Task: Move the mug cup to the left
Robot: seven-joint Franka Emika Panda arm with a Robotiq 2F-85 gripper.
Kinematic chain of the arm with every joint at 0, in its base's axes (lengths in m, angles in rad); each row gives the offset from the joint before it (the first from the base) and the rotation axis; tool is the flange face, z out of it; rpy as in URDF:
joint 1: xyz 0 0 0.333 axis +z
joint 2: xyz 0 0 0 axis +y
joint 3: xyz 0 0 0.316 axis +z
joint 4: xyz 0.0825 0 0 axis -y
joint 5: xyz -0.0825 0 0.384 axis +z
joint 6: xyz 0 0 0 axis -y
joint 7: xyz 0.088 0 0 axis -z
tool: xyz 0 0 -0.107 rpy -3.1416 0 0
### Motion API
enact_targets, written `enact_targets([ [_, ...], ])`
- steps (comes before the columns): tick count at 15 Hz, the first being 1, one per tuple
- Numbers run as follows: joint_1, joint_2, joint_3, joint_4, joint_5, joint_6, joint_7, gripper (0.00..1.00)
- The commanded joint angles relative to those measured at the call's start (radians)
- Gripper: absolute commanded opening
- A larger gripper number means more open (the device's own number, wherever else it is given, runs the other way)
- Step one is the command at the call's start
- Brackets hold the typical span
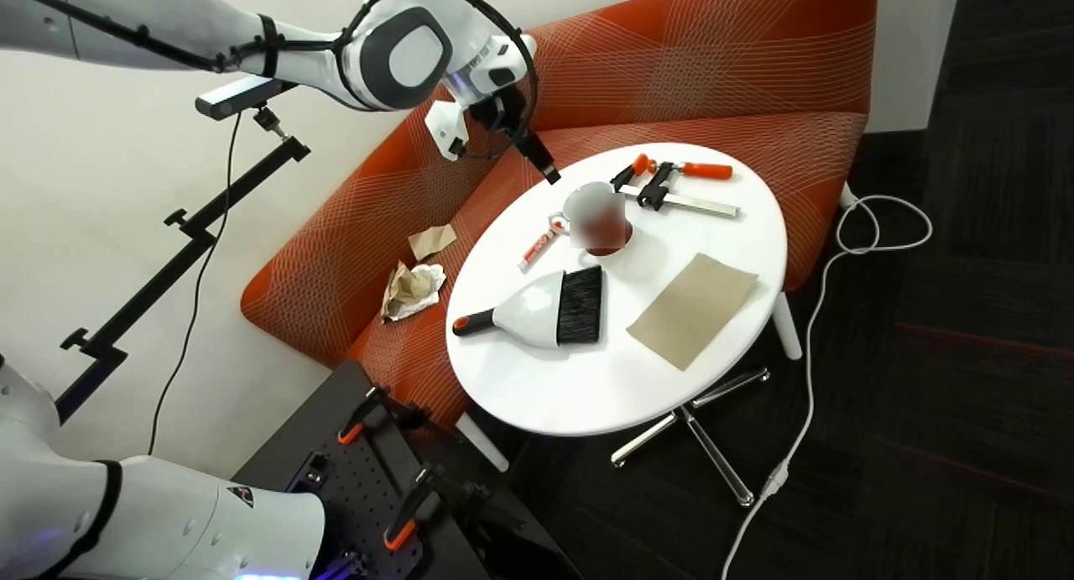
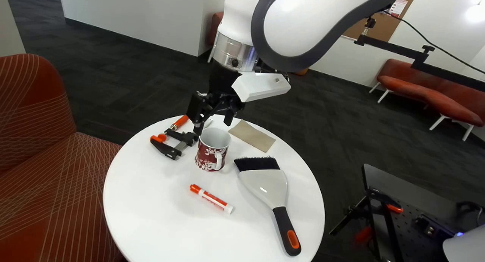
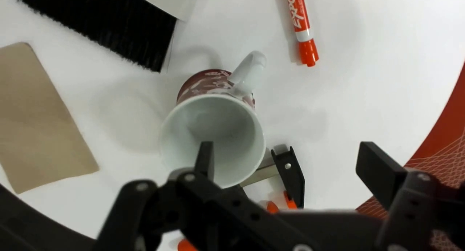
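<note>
The mug cup [image 2: 212, 152] is white inside with a red and white floral outside. It stands upright on the round white table [image 2: 159, 216], its handle toward the marker side. It also shows in the wrist view [image 3: 214, 131] and, partly blurred, in an exterior view [image 1: 594, 211]. My gripper [image 2: 213, 126] is open and empty, above the mug. In the wrist view, the gripper [image 3: 287, 149] has one finger over the mug's opening and the other well off to the right of the mug. Whether a finger touches the rim, I cannot tell.
A clamp with orange handle [image 2: 172, 142] lies close beside the mug. A red marker [image 2: 211, 198], a brush with dustpan [image 2: 267, 186] and a brown paper sheet [image 2: 252, 136] lie around it. An orange sofa [image 1: 671, 76] borders the table.
</note>
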Motion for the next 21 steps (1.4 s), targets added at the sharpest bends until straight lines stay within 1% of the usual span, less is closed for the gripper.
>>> enact_targets([
  [1,0.012,-0.001,-0.012,0.001,0.010,-0.002,-0.007,1.00],
  [5,0.015,0.011,-0.019,0.010,0.004,-0.006,0.000,1.00],
  [7,0.024,0.035,-0.033,0.023,-0.012,-0.005,0.014,1.00],
  [11,0.026,0.083,-0.041,0.048,-0.006,0.001,0.006,1.00],
  [15,0.030,0.125,-0.043,0.078,-0.006,0.033,-0.001,1.00],
  [21,0.043,0.208,-0.056,0.173,-0.013,0.011,0.003,1.00],
])
